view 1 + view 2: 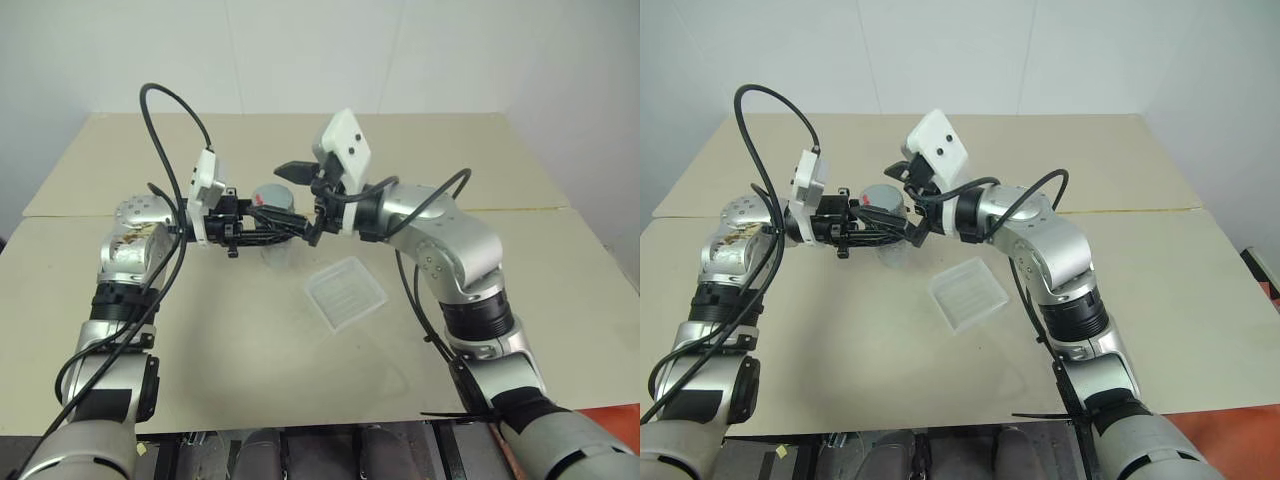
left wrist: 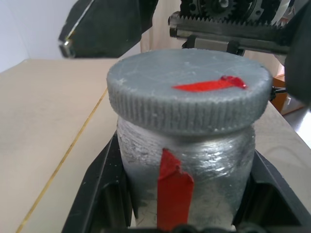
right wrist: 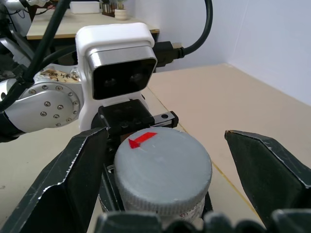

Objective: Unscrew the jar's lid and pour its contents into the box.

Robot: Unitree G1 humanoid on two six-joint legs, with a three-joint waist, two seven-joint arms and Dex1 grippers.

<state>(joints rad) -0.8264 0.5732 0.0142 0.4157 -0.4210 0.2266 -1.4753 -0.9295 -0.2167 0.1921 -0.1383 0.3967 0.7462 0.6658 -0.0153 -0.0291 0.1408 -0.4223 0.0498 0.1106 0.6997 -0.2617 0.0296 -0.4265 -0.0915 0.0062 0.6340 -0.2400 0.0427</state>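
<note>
My left gripper (image 1: 262,228) holds the jar (image 2: 194,160) upright in the air above the table, shut on its body. The jar's wall looks frosted grey with a red strip down it. The grey ribbed lid (image 2: 189,92), marked with a red arrow, sits on the jar. My right gripper (image 1: 298,203) reaches in from the right and stands open, one finger (image 3: 73,179) on each side of the lid with a gap on both sides. The contents are hidden inside the jar. The clear ribbed box (image 1: 345,292) lies flat on the table, below and to the right of the jar.
The beige table (image 1: 230,350) is made of two tops joined along a seam (image 1: 560,210) running across the far half. A black cable (image 1: 160,110) loops up from the left wrist. White walls stand behind the table.
</note>
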